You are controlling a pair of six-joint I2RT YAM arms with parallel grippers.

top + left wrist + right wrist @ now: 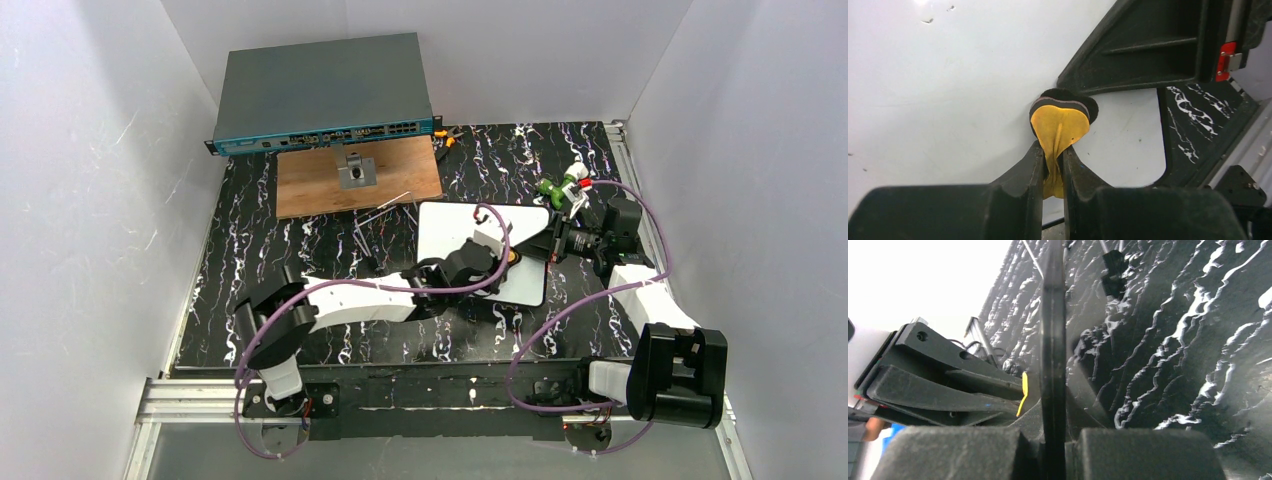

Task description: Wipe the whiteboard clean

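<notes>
So from the near edge: the left arm reaches over from its base and the left gripper point(1053, 167) is squeezed tight on a yellow eraser pad point(1059, 127), with the pad's dark felt face pressed down on the whiteboard point(450, 225). The right gripper point(550, 243) comes in from the other side and is clamped on the board's right-hand rim; its wrist view shows the black edge pinched between both fingers. The board is held up above the table point(260, 250), right of the middle, long axis roughly left-to-right and a bit skewed. The key bit: the pad is on the right part of the board, just beside the right gripper's fingers, so most of the open surface lies to the left of the pad. I'd guess the next wipe has to run that way along the long axis, or it'll bump the holding fingers. What I can see of the board looks almost blank, just a few tiny specks and no green writing, though the left arm hides a chunk of it from above. Further back there's a brown wooden panel point(320, 185) and then a network switch point(320, 90) against the wall.
</notes>
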